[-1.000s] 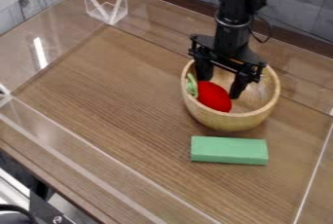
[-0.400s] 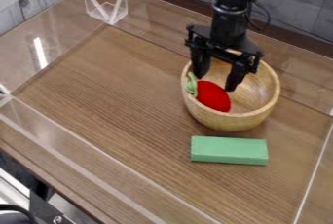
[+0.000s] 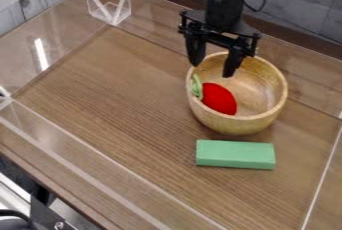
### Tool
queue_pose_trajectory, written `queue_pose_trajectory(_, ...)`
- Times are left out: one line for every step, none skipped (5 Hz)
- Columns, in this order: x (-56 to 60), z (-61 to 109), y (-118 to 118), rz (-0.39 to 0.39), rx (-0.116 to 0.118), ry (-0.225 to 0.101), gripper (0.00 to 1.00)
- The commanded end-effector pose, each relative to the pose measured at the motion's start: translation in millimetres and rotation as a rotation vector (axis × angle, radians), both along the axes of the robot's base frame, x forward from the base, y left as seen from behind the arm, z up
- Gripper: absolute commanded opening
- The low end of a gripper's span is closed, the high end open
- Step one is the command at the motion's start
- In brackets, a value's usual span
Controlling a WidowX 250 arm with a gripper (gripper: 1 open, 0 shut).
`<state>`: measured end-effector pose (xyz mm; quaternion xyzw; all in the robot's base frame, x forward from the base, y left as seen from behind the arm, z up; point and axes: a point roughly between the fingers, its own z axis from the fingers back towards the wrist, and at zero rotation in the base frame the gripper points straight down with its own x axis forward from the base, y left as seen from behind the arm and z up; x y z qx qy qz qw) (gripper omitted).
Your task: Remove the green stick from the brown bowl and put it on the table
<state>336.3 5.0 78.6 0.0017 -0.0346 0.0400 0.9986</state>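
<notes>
The brown bowl (image 3: 267,104) sits right of the table's (image 3: 120,94) middle. Inside it lies a red ball (image 3: 219,100), and the green stick (image 3: 195,86) shows as a thin pale-green sliver against the bowl's inner left wall, beside the ball. My gripper (image 3: 214,66) hangs just above the bowl's back-left rim with its dark fingers (image 3: 191,52) spread open. I see nothing between them. The stick lies below the left finger, apart from it.
A flat green rectangular block (image 3: 237,154) lies on the table in front of the bowl. Low clear acrylic walls (image 3: 34,59) edge the table, with a clear folded piece (image 3: 107,7) at the back left.
My gripper has risen out of the bowl and shifted left and back, still open. The green stick and red ball remain in the bowl.
</notes>
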Motion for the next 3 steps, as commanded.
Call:
queue_pose_trajectory(8.1,29.6,1.8,0.018,0.005,-0.085,0.00)
queue_pose_trajectory(12.4,30.4,-2.2,0.024,0.005,-0.084,0.00)
queue_pose_trajectory(18.8,36.0,-2.9,-0.012,0.001,-0.084,0.00)
